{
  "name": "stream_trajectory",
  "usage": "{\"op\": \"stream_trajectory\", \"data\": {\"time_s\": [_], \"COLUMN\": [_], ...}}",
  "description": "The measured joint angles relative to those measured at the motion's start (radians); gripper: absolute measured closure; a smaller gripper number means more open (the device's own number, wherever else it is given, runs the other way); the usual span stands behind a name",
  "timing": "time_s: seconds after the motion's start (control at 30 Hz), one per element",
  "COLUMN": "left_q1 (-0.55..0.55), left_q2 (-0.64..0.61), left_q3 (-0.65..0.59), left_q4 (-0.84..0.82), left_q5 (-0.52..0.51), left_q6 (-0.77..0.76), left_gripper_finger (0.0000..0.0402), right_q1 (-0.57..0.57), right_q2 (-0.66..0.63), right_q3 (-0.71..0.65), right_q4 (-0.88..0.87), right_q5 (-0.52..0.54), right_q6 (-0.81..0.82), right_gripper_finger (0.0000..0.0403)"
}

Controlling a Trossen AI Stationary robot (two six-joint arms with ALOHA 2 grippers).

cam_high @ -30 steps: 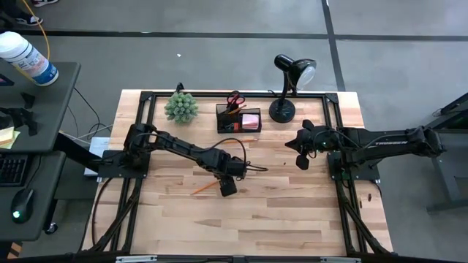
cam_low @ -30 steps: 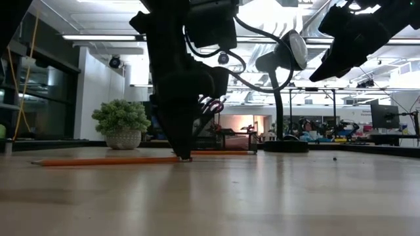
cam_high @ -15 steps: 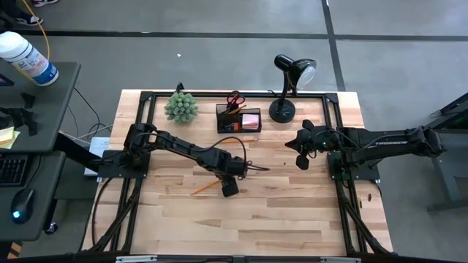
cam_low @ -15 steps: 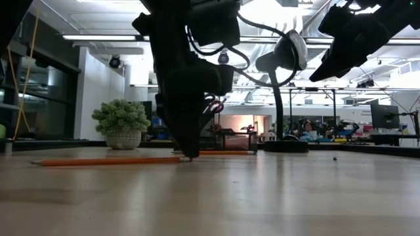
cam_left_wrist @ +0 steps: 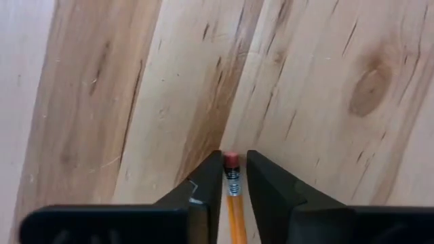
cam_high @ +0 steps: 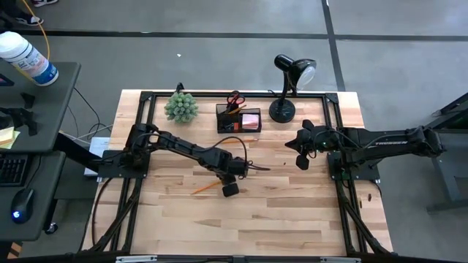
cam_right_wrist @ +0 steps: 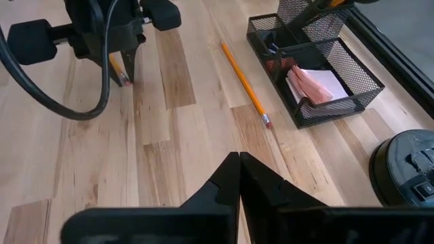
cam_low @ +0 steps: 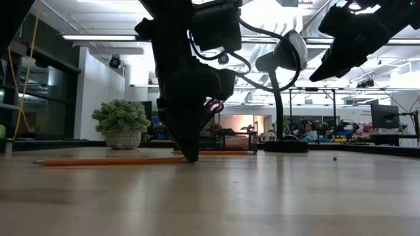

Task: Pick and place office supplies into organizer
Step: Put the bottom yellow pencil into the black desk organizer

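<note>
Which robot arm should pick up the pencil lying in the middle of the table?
The left. Its left gripper is already down on the table with the orange pencil between its fingers. The right gripper is shut and hangs near the lamp, farther off.

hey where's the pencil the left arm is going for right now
The pencil lies flat mid-table in the high view, in front of the organizer. The left hand straddles its eraser end on the wood.

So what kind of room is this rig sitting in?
Probably a robotics lab or open workshop. The low view looks past the wooden table into a large hall with ceiling strip lights and benches crowded with equipment. Overhead, a side desk holds a keyboard and mouse.
</note>
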Motion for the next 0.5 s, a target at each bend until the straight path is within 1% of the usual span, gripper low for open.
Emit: {"op": "stream_trajectory", "data": {"time_s": [0.2, 0.33, 0.5], "left_q1": [0.000, 0.000, -0.001], "left_q2": [0.000, 0.000, -0.021], "left_q3": [0.000, 0.000, -0.003], "left_q4": [-0.001, -0.001, -0.019], "left_q5": [0.001, 0.023, 0.075], "left_q6": [0.013, 0.028, 0.042], "left_gripper_finger": [0.0394, 0.0389, 0.0398], "right_q1": [0.000, 0.000, 0.000], "right_q2": [0.000, 0.000, 0.000], "right_q3": [0.000, 0.000, 0.000], "right_q4": [0.000, 0.000, 0.000], "right_q5": [0.000, 0.000, 0.000], "right_q6": [0.000, 0.000, 0.000], "right_gripper_finger": [0.0398, 0.0397, 0.0401]}}
